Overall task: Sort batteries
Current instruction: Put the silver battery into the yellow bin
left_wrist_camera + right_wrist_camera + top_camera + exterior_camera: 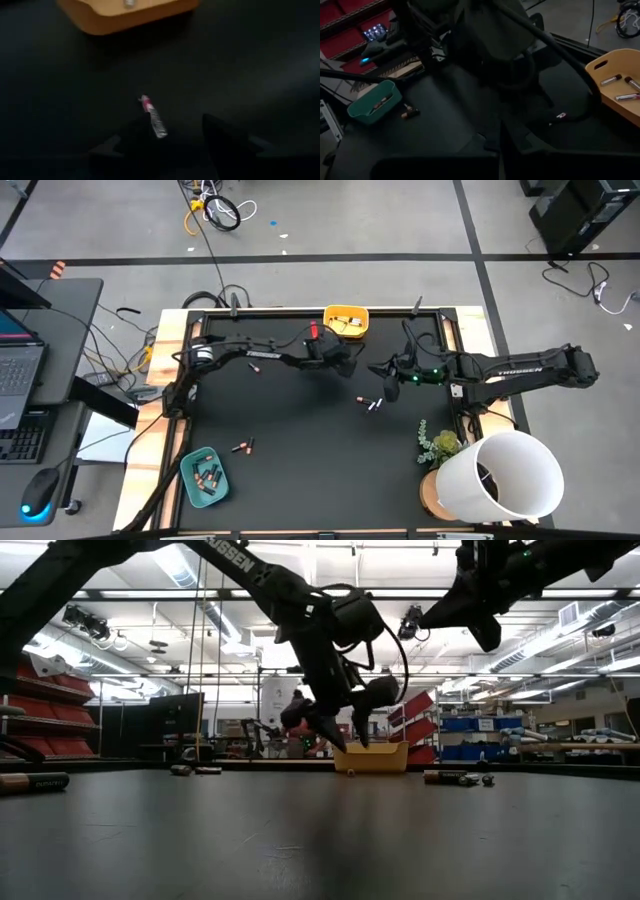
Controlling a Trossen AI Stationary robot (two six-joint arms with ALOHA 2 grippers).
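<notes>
My left gripper (348, 740) hangs open just above the mat, near the yellow tray (345, 321) at the table's far middle. A silvery battery with a red end (154, 118) lies on the mat just ahead of its fingers, close beside one of them; it also shows as a battery (561, 115). My right gripper (380, 369) is shut and held high, right of the left one, with nothing in it. The yellow tray (618, 85) holds a few silvery batteries. Three batteries (370, 403) lie mid-table, others (243, 446) near the teal tray (205, 477).
A white bucket (505, 473) and a small green plant (438, 444) stand at the near right corner. The teal tray at the near left holds several dark batteries. A battery (30, 781) lies close to the low camera, and cables run along the table's left edge.
</notes>
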